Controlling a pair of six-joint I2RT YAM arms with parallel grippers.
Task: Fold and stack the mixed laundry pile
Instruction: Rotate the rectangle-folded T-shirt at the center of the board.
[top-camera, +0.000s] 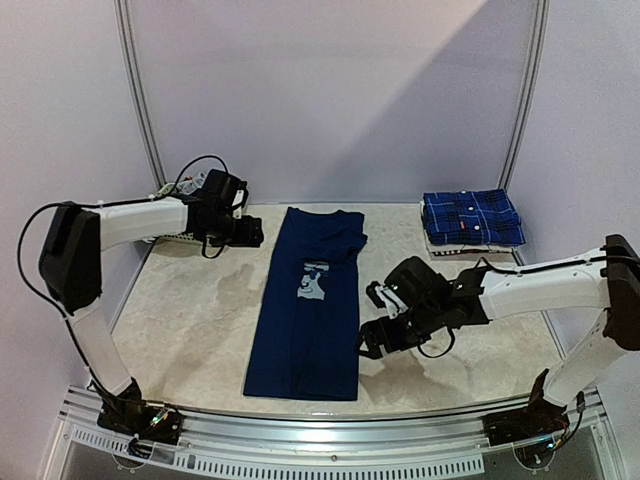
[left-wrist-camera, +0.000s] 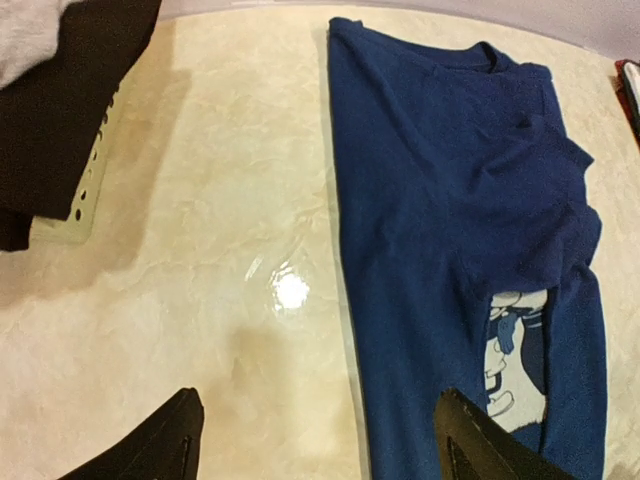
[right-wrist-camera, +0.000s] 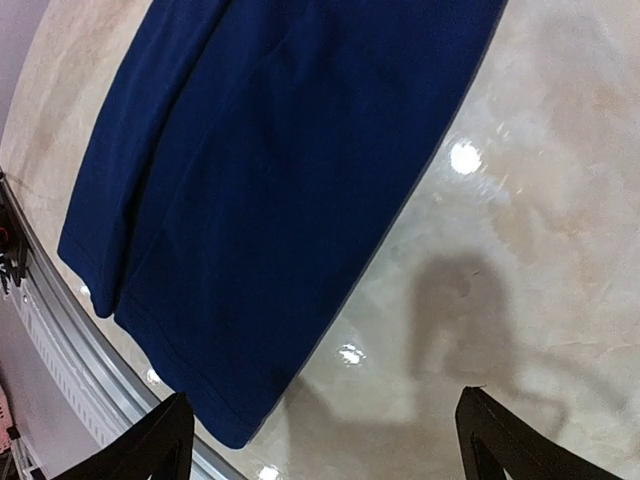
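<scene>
Navy tee (top-camera: 308, 300) lies flat mid-table, nothing gripping it

Left gripper (top-camera: 250, 236) n right gripper (top-camera: 372, 320) are both spread wide, empty, either side of tee. Folded plaid shirt (top-camera: 470, 218) sits back-right. Left wrist cam shows basket (left-wrist-camera: 75, 215) w/ black cloth (left-wrist-camera: 70, 90) over it; the arm mostly blocks that in top cam.

One navy T-shirt (top-camera: 308, 305) in the middle. One folded plaid shirt (top-camera: 472, 217) far right. One white basket (left-wrist-camera: 82, 205) far left, showing two garments: one black piece (left-wrist-camera: 70, 100), one grey piece (left-wrist-camera: 28, 30). Two grippers: left gripper (top-camera: 257, 237), right gripper (top-camera: 372, 322).
</scene>
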